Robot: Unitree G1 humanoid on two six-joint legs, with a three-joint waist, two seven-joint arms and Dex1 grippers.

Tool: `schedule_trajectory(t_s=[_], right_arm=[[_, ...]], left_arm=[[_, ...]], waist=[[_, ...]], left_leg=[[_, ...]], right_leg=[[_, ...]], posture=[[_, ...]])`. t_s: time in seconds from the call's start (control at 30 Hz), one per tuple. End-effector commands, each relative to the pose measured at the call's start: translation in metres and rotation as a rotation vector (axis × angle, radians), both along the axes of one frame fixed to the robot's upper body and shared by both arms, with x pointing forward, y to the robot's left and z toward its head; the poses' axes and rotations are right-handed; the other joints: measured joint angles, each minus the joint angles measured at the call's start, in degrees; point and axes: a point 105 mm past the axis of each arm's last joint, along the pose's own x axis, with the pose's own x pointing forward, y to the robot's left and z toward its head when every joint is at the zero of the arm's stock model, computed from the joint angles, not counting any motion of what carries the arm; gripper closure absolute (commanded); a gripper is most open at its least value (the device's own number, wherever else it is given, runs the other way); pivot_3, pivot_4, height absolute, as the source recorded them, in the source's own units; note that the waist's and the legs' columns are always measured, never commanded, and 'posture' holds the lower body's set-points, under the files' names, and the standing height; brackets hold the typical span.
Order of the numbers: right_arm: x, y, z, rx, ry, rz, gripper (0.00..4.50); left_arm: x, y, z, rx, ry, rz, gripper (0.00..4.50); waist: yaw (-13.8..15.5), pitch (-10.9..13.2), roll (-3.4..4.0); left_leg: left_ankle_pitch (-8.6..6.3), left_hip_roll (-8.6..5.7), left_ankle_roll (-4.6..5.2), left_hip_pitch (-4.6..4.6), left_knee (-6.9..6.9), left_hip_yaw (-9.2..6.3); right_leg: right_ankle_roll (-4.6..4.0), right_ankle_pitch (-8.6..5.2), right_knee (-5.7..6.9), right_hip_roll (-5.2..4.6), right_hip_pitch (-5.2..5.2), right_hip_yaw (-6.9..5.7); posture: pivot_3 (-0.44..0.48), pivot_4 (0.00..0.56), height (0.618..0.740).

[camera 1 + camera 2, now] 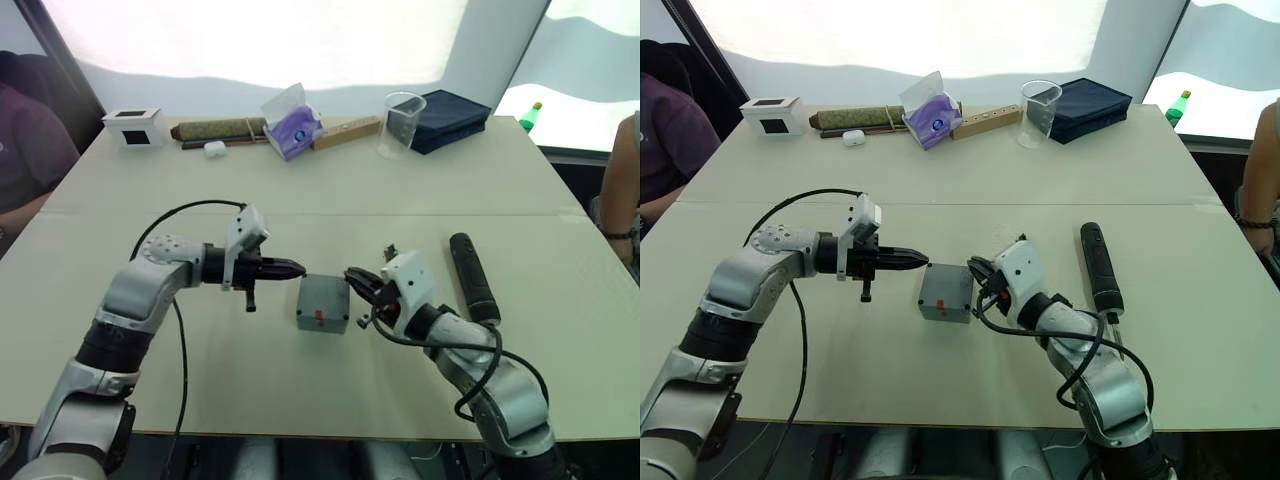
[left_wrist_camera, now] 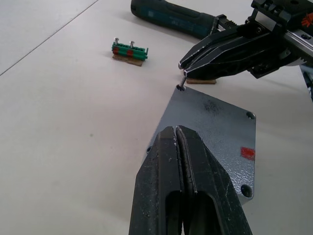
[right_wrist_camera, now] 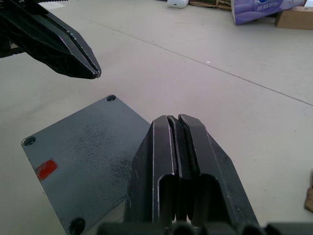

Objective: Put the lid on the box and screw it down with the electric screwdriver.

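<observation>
The grey box (image 1: 322,303) stands mid-table with the lid (image 2: 210,127) lying flat on top. The lid shows corner holes and a red mark. My left gripper (image 1: 300,268) is shut and empty, with its tips at the lid's left edge. My right gripper (image 2: 182,66) is shut on a small screw (image 2: 183,82). It holds that screw upright over a corner hole at the lid's right side. The black electric screwdriver (image 1: 473,278) lies on the table to the right of my right arm.
A small green holder with screws (image 2: 128,50) sits just behind the right gripper. Along the far edge stand a white cube (image 1: 133,126), a brown stick (image 1: 225,128), a purple packet (image 1: 290,128), a clear cup (image 1: 403,125) and a dark blue case (image 1: 450,118). People sit at both sides.
</observation>
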Motion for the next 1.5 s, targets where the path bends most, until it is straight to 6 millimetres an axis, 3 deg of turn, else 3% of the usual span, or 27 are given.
schedule_trajectory(t_s=[0.03, 0.6, 0.63, 0.67, 0.73, 0.9, 0.97, 1.1, 1.23, 1.33, 1.43, 1.5], right_arm=[[0.001, 0.002, 0.005, 0.015, -0.022, 0.013, 4.39], [0.000, 0.000, -0.004, -0.004, 0.011, 0.011, 4.39], [0.000, -0.001, -0.004, -0.007, 0.011, 0.010, 3.76], [-0.001, -0.002, -0.004, -0.010, 0.012, 0.009, 3.64], [-0.003, -0.004, -0.003, -0.014, 0.011, 0.011, 2.64], [-0.005, -0.013, 0.006, -0.004, 0.008, -0.002, 0.78], [-0.005, -0.022, 0.020, 0.032, 0.008, -0.026, 0.03], [-0.005, -0.057, 0.057, 0.181, 0.088, -0.117, 0.03], [-0.006, -0.107, 0.070, -0.004, 0.272, -0.220, 0.03], [-0.016, -0.154, 0.065, -0.169, 0.453, -0.309, 0.03], [-0.029, -0.171, 0.063, -0.212, 0.600, -0.294, 0.03], [-0.038, -0.190, 0.053, -0.212, 0.805, -0.316, 0.03]], left_arm=[[-0.003, -0.002, 0.009, 0.006, -0.045, -0.020, 4.50], [-0.005, -0.006, 0.012, -0.010, -0.047, -0.029, 4.50], [-0.005, -0.007, 0.013, -0.018, -0.044, -0.027, 4.50], [-0.005, -0.007, 0.015, -0.025, -0.042, -0.025, 4.50], [-0.004, -0.007, 0.016, -0.033, -0.039, -0.025, 4.50], [-0.003, -0.010, 0.019, -0.058, -0.034, -0.026, 4.50], [-0.001, -0.014, 0.026, -0.093, -0.027, -0.024, 4.50], [-0.006, -0.029, 0.042, -0.101, -0.038, -0.116, 4.50], [-0.015, -0.042, 0.053, -0.073, -0.104, -0.260, 4.50], [-0.022, -0.051, 0.049, -0.002, -0.157, -0.359, 4.50], [-0.028, -0.055, 0.040, 0.043, -0.161, -0.410, 4.50], [-0.035, -0.060, 0.038, 0.044, -0.176, -0.454, 4.50]], waist=[[0.0, 0.0, 0.00], [0.0, 0.0, 0.00], [0.0, 0.0, 0.00], [0.0, 0.0, 0.00], [0.0, 0.0, 0.00], [0.0, 0.0, 0.00], [0.1, 0.0, 0.00], [0.2, 0.0, 0.00], [0.2, 0.1, 0.13], [0.7, 0.2, 0.29], [0.2, 0.2, 0.32], [-0.3, 0.3, 0.40]], left_leg=[[0.00, 0.00, 0.00, 0.00, 0.00, 0.01], [0.00, 0.00, -0.01, 0.00, -0.02, 0.01], [0.00, 0.00, -0.01, 0.00, -0.02, 0.00], [0.00, 0.00, -0.01, 0.00, -0.02, 0.00], [0.00, 0.00, -0.01, 0.00, -0.01, 0.00], [0.00, 0.00, -0.01, 0.00, -0.02, 0.00], [0.01, 0.00, -0.01, 0.00, -0.02, 0.00], [0.04, 0.00, -0.08, -0.03, 0.00, -0.02], [0.07, -0.02, -0.12, 0.01, -0.03, -0.01], [0.06, -0.03, -0.10, -0.01, -0.14, -0.01], [-0.03, -0.03, 0.09, -0.06, -0.18, 0.04], [-0.15, -0.02, 0.30, -0.02, -0.14, 0.19]], right_leg=[[0.00, 0.00, 0.00, 0.00, 0.00, 0.00], [0.00, 0.00, 0.00, 0.00, -0.01, 0.00], [0.00, 0.00, 0.00, 0.00, -0.01, 0.00], [0.00, 0.00, 0.00, 0.00, -0.01, 0.00], [0.00, 0.00, 0.00, 0.00, -0.01, 0.00], [0.00, 0.00, 0.00, 0.00, -0.01, 0.00], [0.00, 0.00, 0.00, 0.00, -0.01, 0.00], [0.00, 0.01, 0.01, -0.01, 0.01, 0.00], [0.00, 0.01, 0.00, -0.03, 0.06, -0.01], [-0.02, 0.00, -0.12, -0.04, 0.04, -0.03], [-0.03, -0.01, -0.46, -0.02, 0.14, 0.02], [-0.02, 0.00, -0.58, 0.00, 0.16, 0.17]], posture=[[0.000, 0.150, 0.737], [0.000, 0.150, 0.737], [0.000, 0.150, 0.737], [0.000, 0.150, 0.737], [0.000, 0.150, 0.737], [0.000, 0.150, 0.737], [0.000, 0.150, 0.737], [0.000, 0.150, 0.737], [0.000, 0.150, 0.737], [0.000, 0.150, 0.737], [0.000, 0.150, 0.737], [0.000, 0.150, 0.737]])
